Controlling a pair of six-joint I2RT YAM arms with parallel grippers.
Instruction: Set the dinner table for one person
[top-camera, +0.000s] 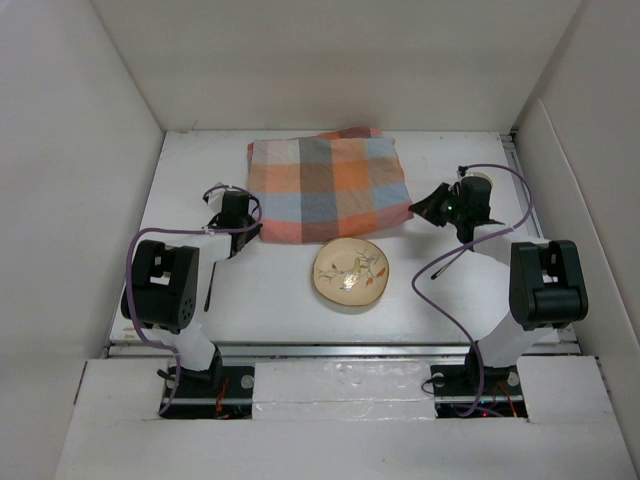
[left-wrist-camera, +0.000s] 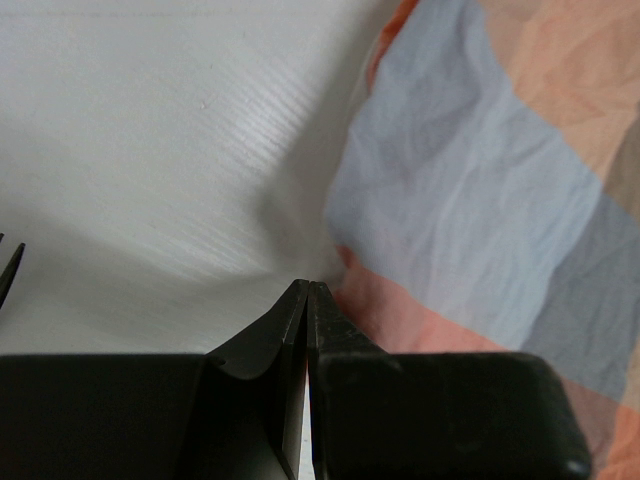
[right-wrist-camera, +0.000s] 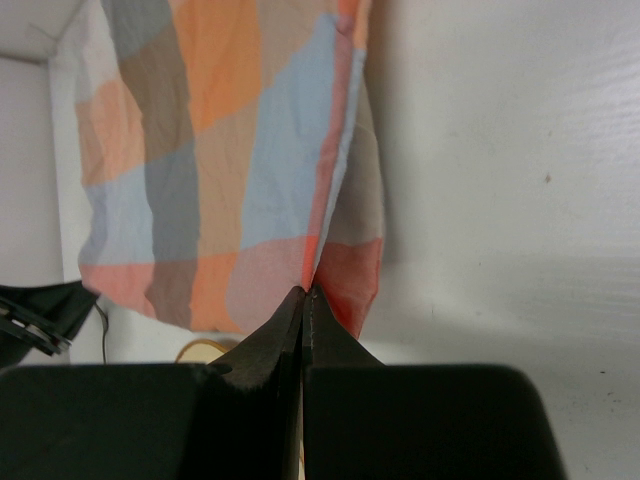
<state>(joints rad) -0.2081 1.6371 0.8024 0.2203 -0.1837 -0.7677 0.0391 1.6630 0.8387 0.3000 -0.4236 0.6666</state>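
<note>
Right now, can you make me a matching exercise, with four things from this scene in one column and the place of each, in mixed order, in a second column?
Things:
1. checked cloth
2. plate
3. left fingers
4. right fingers

Places:
A. shut at the cloth's near right corner
B. spread on the far half of the dinner table
C. shut at the cloth's near left corner
D. on the near side of the cloth, between the two arms

Pairs: 1-B, 2-D, 3-C, 4-A
</note>
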